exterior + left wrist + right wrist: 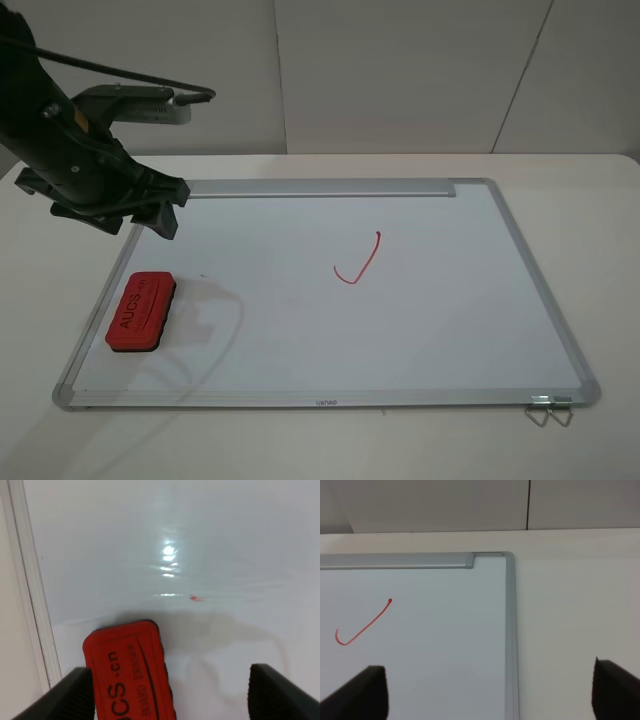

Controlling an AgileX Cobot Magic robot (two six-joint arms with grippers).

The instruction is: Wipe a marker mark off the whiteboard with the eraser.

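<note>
The whiteboard (430, 330) lies flat on the table. The red eraser (141, 311) rests on its near left part, lettering up, and it also shows in the left wrist view (127, 672). My left gripper (155, 208) hangs open above the board's far left corner, behind the eraser and apart from it; its fingers (75, 692) stand wide either side. My right gripper (492, 695) is open, facing the board's far right corner, and is out of the high view. No I-shaped marker mark shows in any view. Only a red check-mark stroke (358, 262) sits mid-board.
A tiny red speck (195, 598) marks the board beyond the eraser. The tray strip (320, 188) runs along the far edge. A metal clip (548, 410) hangs at the near right corner. The white table (610, 250) surrounds the board, with a wall behind.
</note>
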